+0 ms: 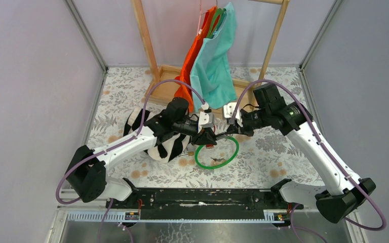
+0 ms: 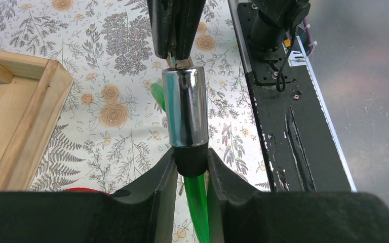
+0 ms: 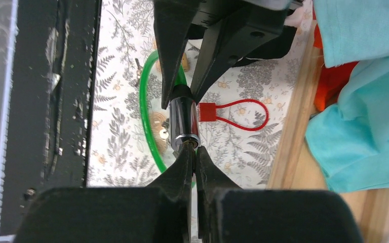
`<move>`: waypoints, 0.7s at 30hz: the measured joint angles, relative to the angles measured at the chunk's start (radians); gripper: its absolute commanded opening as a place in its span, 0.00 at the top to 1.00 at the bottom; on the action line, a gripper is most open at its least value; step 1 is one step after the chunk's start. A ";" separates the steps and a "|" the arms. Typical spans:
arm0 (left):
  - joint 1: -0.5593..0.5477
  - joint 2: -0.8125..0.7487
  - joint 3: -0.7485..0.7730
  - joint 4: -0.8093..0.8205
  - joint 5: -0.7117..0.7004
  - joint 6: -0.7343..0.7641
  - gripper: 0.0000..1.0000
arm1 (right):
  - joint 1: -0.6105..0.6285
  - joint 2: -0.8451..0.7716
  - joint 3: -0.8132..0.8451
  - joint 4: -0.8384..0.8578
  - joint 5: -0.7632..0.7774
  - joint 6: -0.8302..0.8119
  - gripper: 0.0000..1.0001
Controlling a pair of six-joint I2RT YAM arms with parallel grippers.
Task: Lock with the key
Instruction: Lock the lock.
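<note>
Lock barrel [image 2: 184,106], smooth chrome cylinder, black collar, green cable loop [image 3: 142,101], thin key [image 2: 178,63]

Beneath the left gripper [image 1: 208,136] and the right gripper [image 1: 231,134] spreads a cloth [image 1: 283,152] printed with ferns and flowers. Beyond both grippers stands a wooden rack [image 1: 146,35]. An orange garment [image 1: 191,58] and a teal garment [image 1: 215,66] hang from it, just past the fingertips. Left of the left gripper lies a black-and-white bundle [image 1: 169,148], possibly a soft toy. On the near side of the grippers runs a black rail [image 1: 202,197].
</note>
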 measured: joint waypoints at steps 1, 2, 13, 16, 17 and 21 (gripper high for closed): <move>0.000 0.000 0.000 0.000 -0.002 0.001 1.00 | 0.002 -0.002 0.000 -0.004 0.004 -0.029 1.00; 0.000 0.000 0.000 0.001 -0.002 0.003 1.00 | 0.003 -0.005 -0.003 -0.005 0.006 -0.055 1.00; 0.001 0.001 0.000 0.004 -0.016 0.013 1.00 | 0.017 -0.060 -0.063 0.015 0.041 -0.359 1.00; 0.001 0.004 0.000 0.015 -0.017 0.013 1.00 | 0.020 -0.076 -0.077 0.019 0.060 -0.420 1.00; 0.001 0.005 0.000 0.021 -0.017 0.012 1.00 | 0.021 -0.079 -0.077 0.019 0.069 -0.438 1.00; 0.001 0.007 -0.001 0.035 -0.019 0.011 1.00 | 0.026 -0.083 -0.079 0.017 0.098 -0.482 1.00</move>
